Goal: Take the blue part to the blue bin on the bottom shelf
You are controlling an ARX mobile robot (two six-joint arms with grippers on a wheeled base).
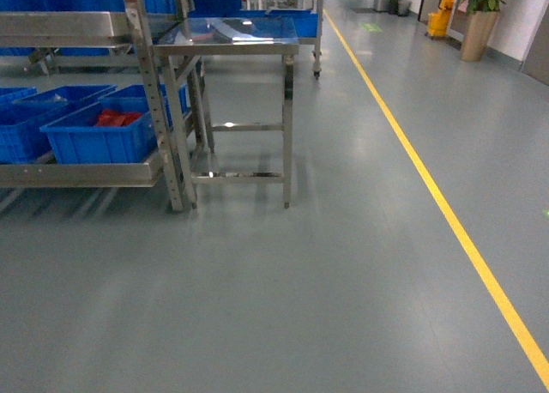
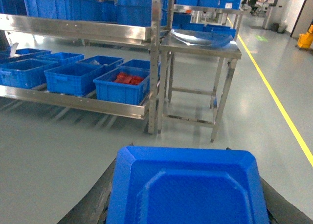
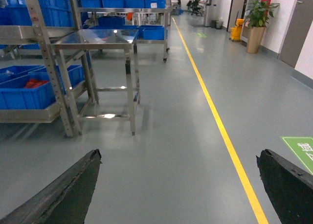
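A blue part, a moulded plastic piece with chamfered corners and a recessed centre, fills the bottom of the left wrist view, sitting between the dark fingers of the left gripper, whose jaws appear closed against its sides. Beyond it stands the bottom shelf, a brushed steel tier of the rack on perforated uprights, carrying a row of blue bins; the bin at the shelf's right end holds red pieces, and the blue bin just left of it shows no contents that can be made out. The part is well apart from the shelf, out over the grey floor. In the head view the same shelf lies along the left edge with the red-filled bin at its right end; neither arm shows there. A small stainless-steel table stands just beside the rack's right corner upright. The right gripper hangs over bare floor, its two dark fingers spread wide to either lower corner of the right wrist view, holding nothing. A yellow floor line runs down the aisle to the right, towards a potted plant by the far wall.
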